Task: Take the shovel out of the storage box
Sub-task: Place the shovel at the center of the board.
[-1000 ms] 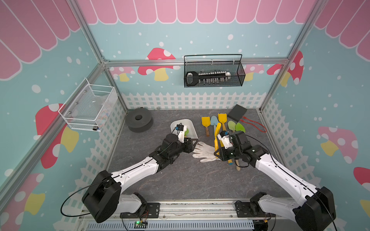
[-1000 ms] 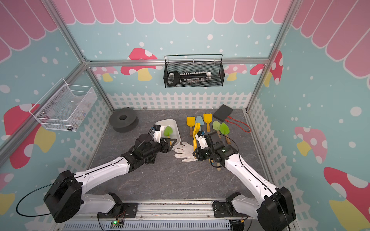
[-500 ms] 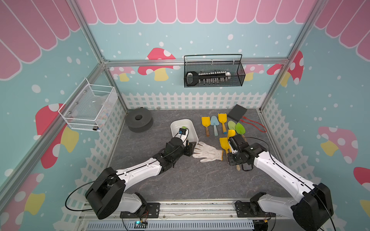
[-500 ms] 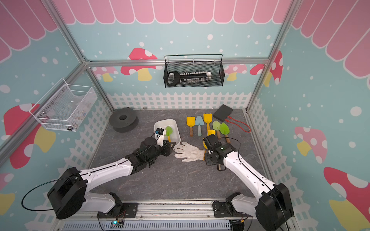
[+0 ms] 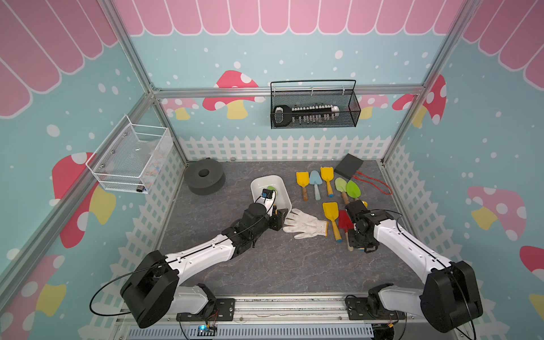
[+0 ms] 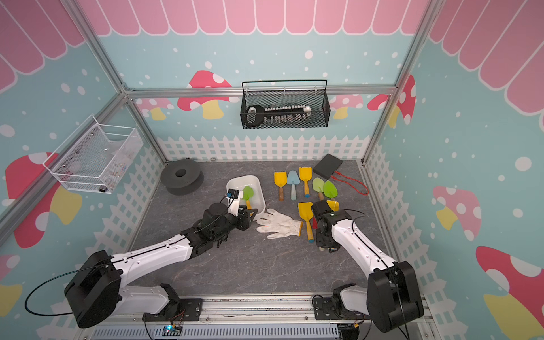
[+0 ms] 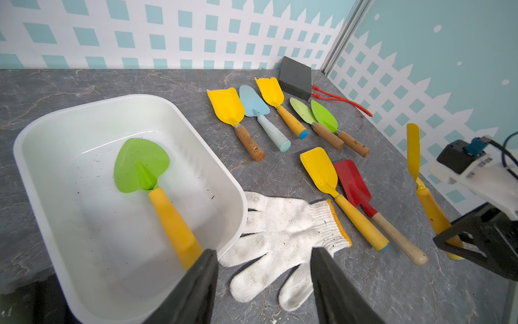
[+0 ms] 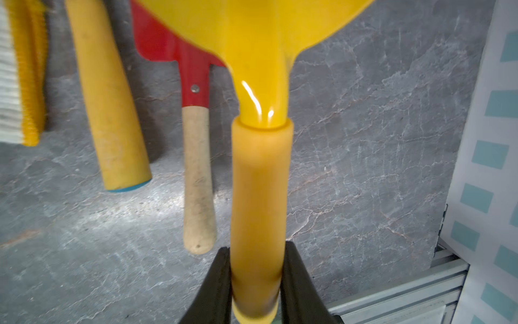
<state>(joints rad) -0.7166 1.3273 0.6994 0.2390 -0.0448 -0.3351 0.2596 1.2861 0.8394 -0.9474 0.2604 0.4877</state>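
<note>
Shovel: the green shovel [image 7: 143, 168] lies flat in the storage box [image 7: 70, 123], with its blade toward 12 o'clock and its yellow handle end close to the 6 o'clock wall.
Box: it stands just on the 12 o'clock side of the table's middle.
Left gripper: the left gripper [image 7: 263, 252] is at the box's 6 o'clock end with its fingers spread and holding nothing. One finger is over the handle end inside the box and the other is outside the wall.
Risk, wall: closing from this position would likely clamp the box wall rather than the handle, so the light tub could drag or tip.
Risk, room: there is little space between the handle end and the wall, so a finger may strike the rim.
Risk, swing: with a grip this far back on a smooth handle, the blade could droop and catch the rim.
Glove: the glove [image 7: 280, 224] lies just beside the box's 4 o'clock corner, under the outer finger, and may snag.
Right gripper: the right gripper [image 8: 258, 249] pinches the handle of a yellow shovel [image 8: 260, 182]. It is well apart from the box at 3 to 4 o'clock and not in the way.
Others: the red shovel [image 7: 353, 179] lies beyond the glove. The row of five shovels [image 5: 315, 178] is at 3 o'clock and the grey ring [image 5: 204, 179] at 10 o'clock, all apart from the box.
</note>
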